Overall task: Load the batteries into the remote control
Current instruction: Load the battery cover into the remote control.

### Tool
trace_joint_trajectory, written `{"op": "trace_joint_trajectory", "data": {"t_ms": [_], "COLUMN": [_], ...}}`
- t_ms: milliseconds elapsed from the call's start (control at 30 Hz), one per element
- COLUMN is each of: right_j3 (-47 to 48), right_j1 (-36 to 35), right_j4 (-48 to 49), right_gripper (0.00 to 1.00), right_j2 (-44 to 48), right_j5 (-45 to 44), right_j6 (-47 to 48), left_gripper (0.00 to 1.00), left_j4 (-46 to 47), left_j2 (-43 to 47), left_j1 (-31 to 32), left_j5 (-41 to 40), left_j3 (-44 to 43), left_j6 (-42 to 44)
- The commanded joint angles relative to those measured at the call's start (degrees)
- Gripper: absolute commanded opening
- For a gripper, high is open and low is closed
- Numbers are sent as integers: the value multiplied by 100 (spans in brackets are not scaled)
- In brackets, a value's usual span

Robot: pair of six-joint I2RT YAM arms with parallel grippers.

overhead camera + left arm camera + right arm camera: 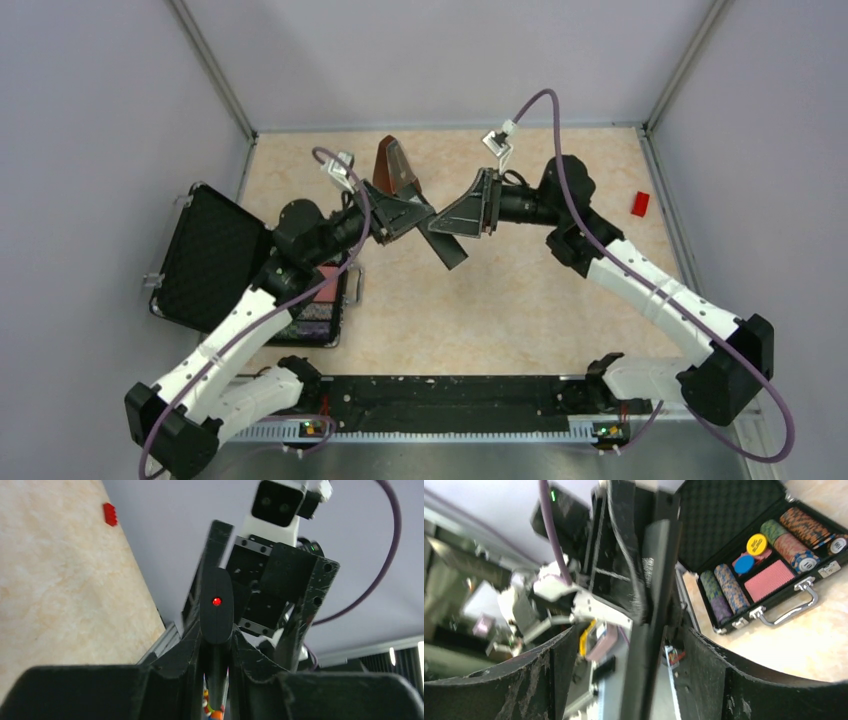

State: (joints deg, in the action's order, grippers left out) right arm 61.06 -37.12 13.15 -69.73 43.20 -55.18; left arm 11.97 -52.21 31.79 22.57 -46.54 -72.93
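The remote control (pixel 447 250) is a slim black bar held in the air over the middle of the table, tilted. My left gripper (pixel 412 216) is shut on it. In the left wrist view the remote (pixel 216 607) stands up between the fingers (pixel 216 642) with a red light lit at its end. My right gripper (pixel 458 220) faces the left one from the right. In the right wrist view its jaws (pixel 629 635) are wide open on either side of the remote (pixel 651 610), apart from it. The batteries do not show clearly in any view.
An open black case (pixel 215 255) lies at the left, with poker chips (pixel 791 535) and cards in its tray. A brown pyramid-shaped metronome (pixel 393 165) stands behind the grippers. A red block (pixel 640 203) lies at the far right, also seen in the left wrist view (pixel 110 514).
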Motion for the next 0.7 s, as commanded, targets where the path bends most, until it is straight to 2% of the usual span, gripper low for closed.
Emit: {"op": "trace_joint_trajectory", "data": {"t_ms": [0,133,233,433,533,600,633,667], "right_j3": [509,579,511,330,245,179,146,105], "right_j1": [30,25,27,22,29,22,29,30], "right_j4": [-1024,-1286,-1512,-1027,-859,-827,-827,-843], "right_gripper": [75,71,64,38,16,3,1,0], "right_j2": [-112,-89,-57,2,-54,-95,-94,-77], "right_j5": [1380,1672,1735,1614,1586,1534,1481,1374], "right_j6": [1338,1725,1884,1506,1304,1239,1231,1227], "left_gripper": [0,0,0,0,0,16,27,45], "left_j4": [31,3,-34,-533,-409,-415,-453,-627], "left_j2": [-459,-566,-704,-817,-850,-874,-875,-859], "left_j1": [-20,-18,-20,-19,-17,-20,-19,-24], "left_j5": [1921,2147,2480,2588,2571,2489,2419,2298], "left_j3": [-1053,-1276,-1450,-1663,-1654,-1656,-1644,-1659], "left_j6": [828,1042,1103,1469,1386,1396,1454,1544]}}
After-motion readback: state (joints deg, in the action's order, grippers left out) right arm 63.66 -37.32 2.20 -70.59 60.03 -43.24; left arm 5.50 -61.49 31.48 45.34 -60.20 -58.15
